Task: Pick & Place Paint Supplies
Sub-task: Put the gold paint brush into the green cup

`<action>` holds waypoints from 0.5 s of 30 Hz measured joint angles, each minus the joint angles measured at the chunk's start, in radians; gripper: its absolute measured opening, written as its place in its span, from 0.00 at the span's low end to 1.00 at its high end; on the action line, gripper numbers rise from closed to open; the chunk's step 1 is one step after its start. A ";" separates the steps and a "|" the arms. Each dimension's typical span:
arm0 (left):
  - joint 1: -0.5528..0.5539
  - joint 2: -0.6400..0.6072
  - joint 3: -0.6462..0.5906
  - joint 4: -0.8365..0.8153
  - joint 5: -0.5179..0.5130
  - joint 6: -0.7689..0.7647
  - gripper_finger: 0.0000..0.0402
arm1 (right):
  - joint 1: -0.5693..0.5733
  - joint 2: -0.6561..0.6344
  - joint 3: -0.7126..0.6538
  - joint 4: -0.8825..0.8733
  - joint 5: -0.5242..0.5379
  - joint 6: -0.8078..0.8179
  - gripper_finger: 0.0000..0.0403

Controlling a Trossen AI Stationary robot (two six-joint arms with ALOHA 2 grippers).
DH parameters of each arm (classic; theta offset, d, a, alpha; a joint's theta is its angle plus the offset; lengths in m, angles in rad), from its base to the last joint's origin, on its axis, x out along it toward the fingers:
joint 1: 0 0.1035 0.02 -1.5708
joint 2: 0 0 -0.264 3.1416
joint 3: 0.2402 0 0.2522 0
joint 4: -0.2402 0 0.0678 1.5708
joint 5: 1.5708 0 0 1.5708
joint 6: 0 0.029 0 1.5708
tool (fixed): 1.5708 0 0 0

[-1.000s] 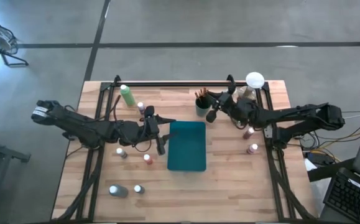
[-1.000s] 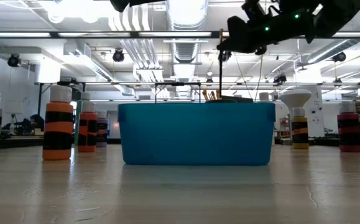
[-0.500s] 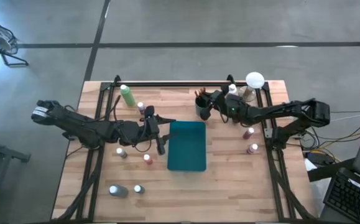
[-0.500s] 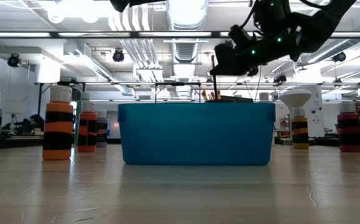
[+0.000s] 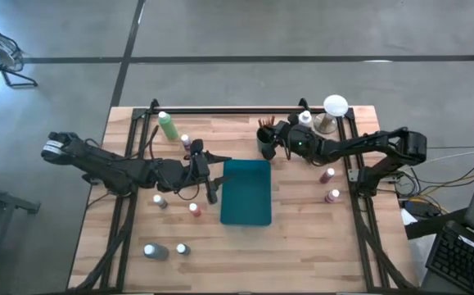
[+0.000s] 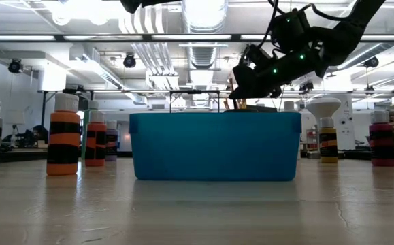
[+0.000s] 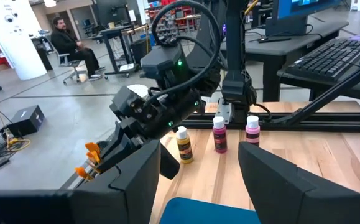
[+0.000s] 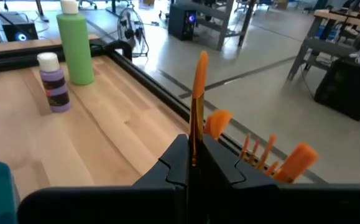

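My right gripper (image 5: 279, 141) hangs over the table's far middle, beside a dark cup (image 5: 265, 143) that holds several orange-tipped brushes (image 8: 254, 148), and it is shut on one more brush (image 8: 201, 68). In the low view my right gripper (image 6: 241, 85) is just above the cup's brushes (image 6: 231, 103). My left gripper (image 5: 217, 175) waits open at the left edge of the teal tray (image 5: 246, 192), touching nothing. Small white-capped bottles (image 5: 159, 200) stand left of the tray. A light-green bottle (image 8: 77, 43) and a purple bottle (image 8: 55, 84) stand toward the far left. My right gripper pinches the thin handle (image 8: 194, 148) of one brush between its two shut fingers. The brush stands upright across the fingertips, orange end (image 8: 201, 59) up. It is lifted clear of the table. Whether its other end touches the cup is hidden.
Three small bottles (image 7: 219, 134) stand on the table's right side near my right arm's base. A white-domed object on a stand (image 5: 335, 105) is at the far right corner. Two more bottles (image 5: 155, 251) stand near the front left. A black rail (image 5: 228, 109) runs along the far edge.
My right gripper has carried the brush mostly straight down, from higher above the cup of brushes to just over it. Its arm has shifted a little left. The brush has stayed in its hold.
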 joint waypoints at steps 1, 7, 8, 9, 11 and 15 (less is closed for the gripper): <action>0.000 0.000 0.000 0.000 0.000 0.000 0.55 | 0.000 0.000 0.000 -0.002 0.000 0.000 0.04; 0.000 0.000 0.000 0.001 0.000 -0.003 0.55 | -0.002 -0.002 0.000 -0.024 0.001 0.029 0.16; 0.000 0.000 0.000 0.001 0.000 -0.003 0.55 | -0.002 -0.002 0.000 -0.030 0.001 0.029 0.19; 0.000 0.000 0.000 0.001 0.000 -0.003 0.55 | -0.003 -0.002 0.000 -0.036 0.002 0.028 0.21; 0.000 0.000 0.000 0.002 0.000 -0.003 0.55 | -0.003 -0.002 0.000 -0.042 0.002 0.030 0.24; 0.000 0.000 0.000 0.002 0.000 -0.002 0.55 | -0.002 -0.008 0.000 -0.044 0.002 0.026 0.30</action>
